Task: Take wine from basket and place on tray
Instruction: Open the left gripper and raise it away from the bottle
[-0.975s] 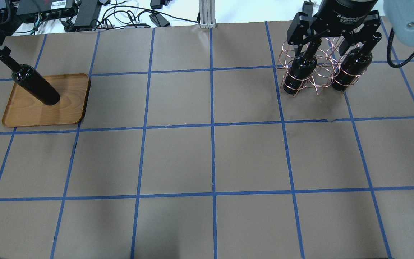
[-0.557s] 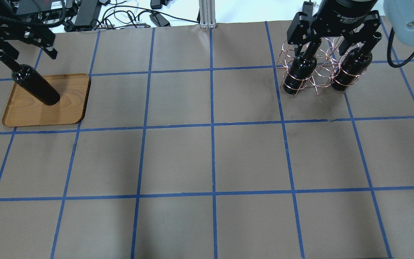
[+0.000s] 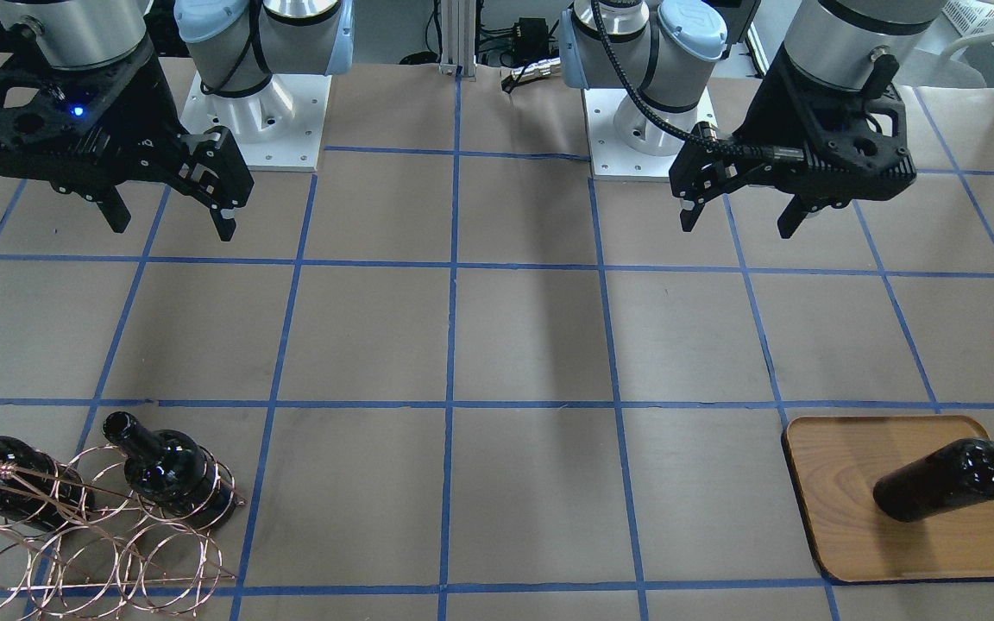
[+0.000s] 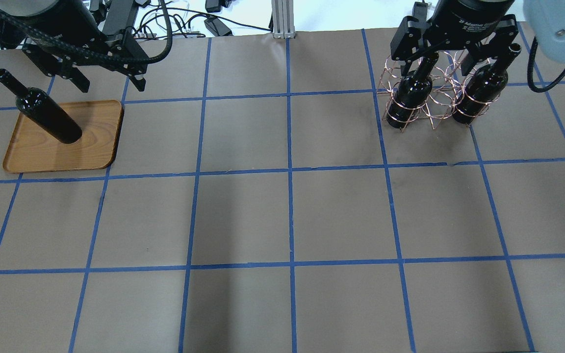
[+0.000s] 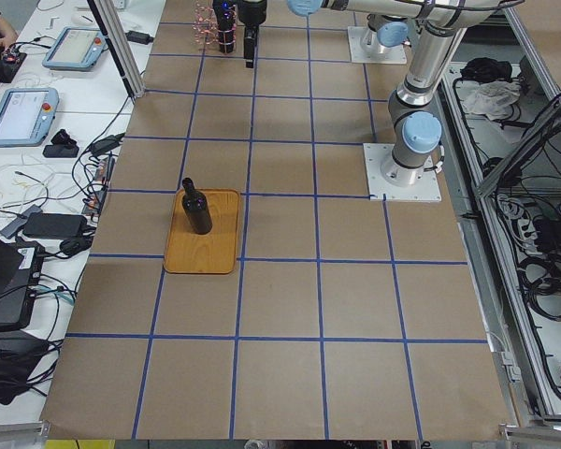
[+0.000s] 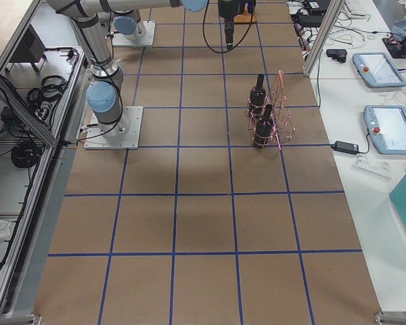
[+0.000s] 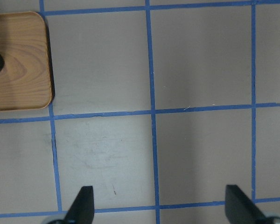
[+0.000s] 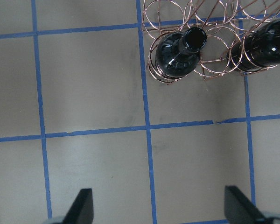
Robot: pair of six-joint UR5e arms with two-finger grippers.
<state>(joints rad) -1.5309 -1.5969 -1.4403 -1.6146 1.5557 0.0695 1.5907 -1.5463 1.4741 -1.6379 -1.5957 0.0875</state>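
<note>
One wine bottle stands upright on the wooden tray at the far left; it also shows in the front view and the left side view. My left gripper is open and empty, raised above the table to the right of the tray. The copper wire basket at the far right holds two more black bottles. My right gripper is open and empty, high above the basket; its wrist view looks down on both bottles.
Cables and power bricks lie beyond the table's far edge, beside an aluminium post. The two arm bases stand at the robot's side. The brown table carries a blue tape grid.
My left gripper has moved right, away from the neck of the bottle on the tray, and stands open. The bottle stays upright. The right arm has not moved.
</note>
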